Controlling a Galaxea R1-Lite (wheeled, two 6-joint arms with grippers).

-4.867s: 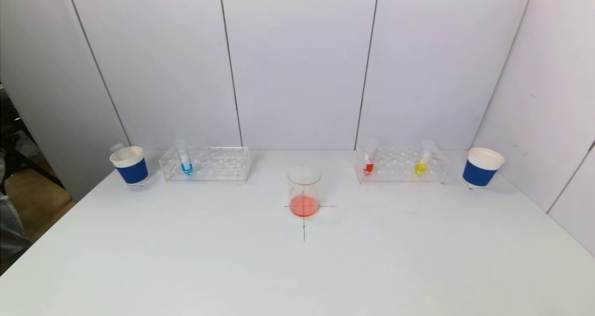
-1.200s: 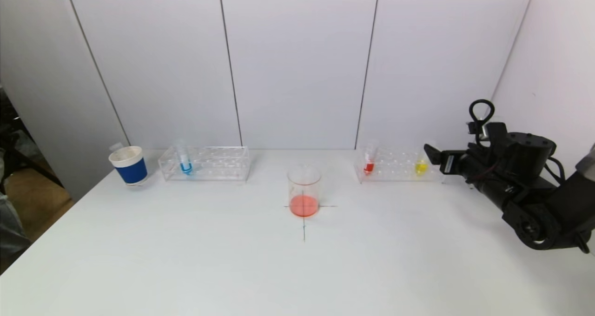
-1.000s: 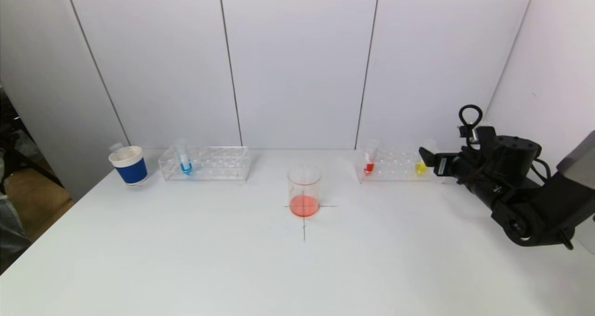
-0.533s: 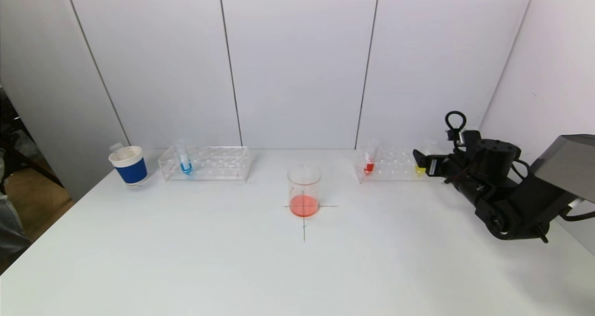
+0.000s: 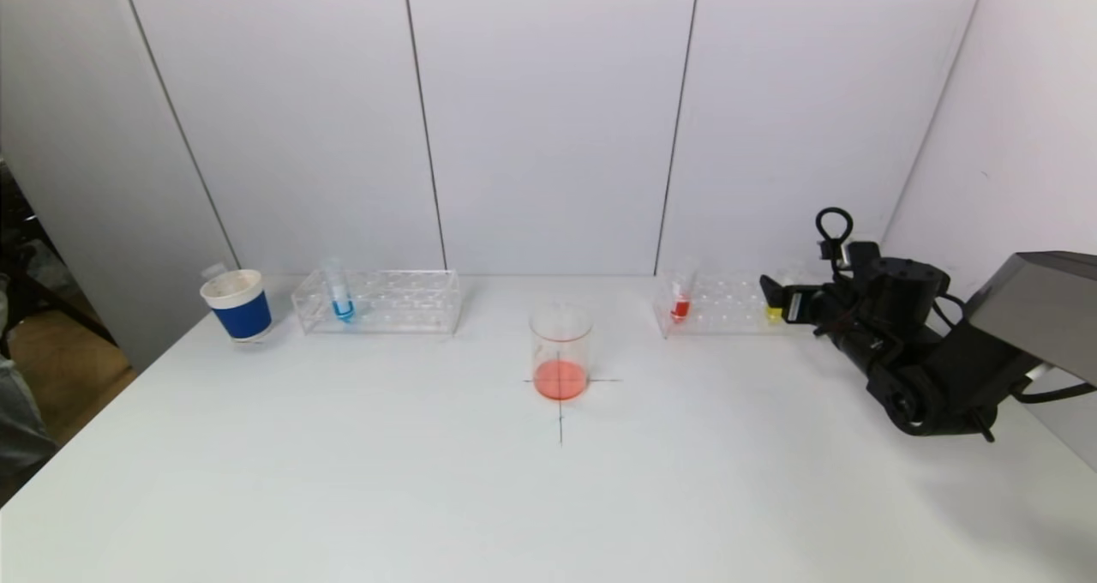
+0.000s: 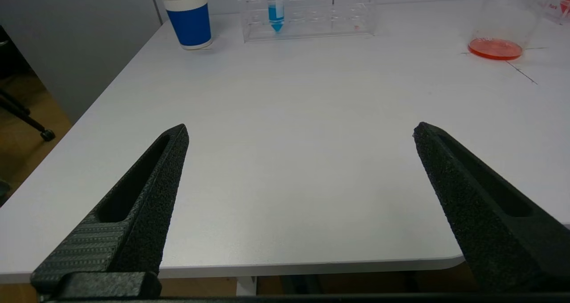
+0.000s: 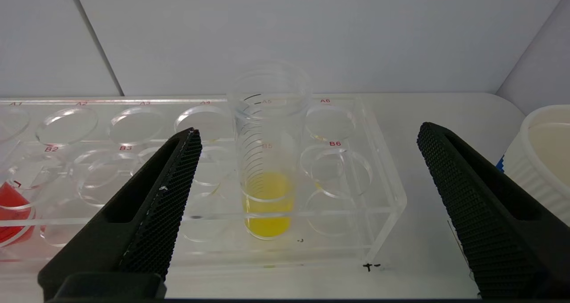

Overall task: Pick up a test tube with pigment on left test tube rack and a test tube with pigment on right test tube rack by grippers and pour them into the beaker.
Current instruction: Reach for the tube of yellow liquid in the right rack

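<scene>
Right end effector (image 5: 765,294) is partly covering the yellow tube (image 7: 267,169), fingers spread wide either side; left end effector (image 6: 298,131) is hanging apart, well away from it

A white bench (image 5: 343,480) carries a paper cup with a blue sleeve (image 5: 236,305) near its far left corner, upright. A second white cup with a ribbed rim (image 7: 543,151) shows only at the edge of the right wrist view. A thin black cross (image 5: 561,394) is drawn at mid-bench. Pale wall panels (image 5: 548,120) with dark vertical seams close off the back and right.
</scene>
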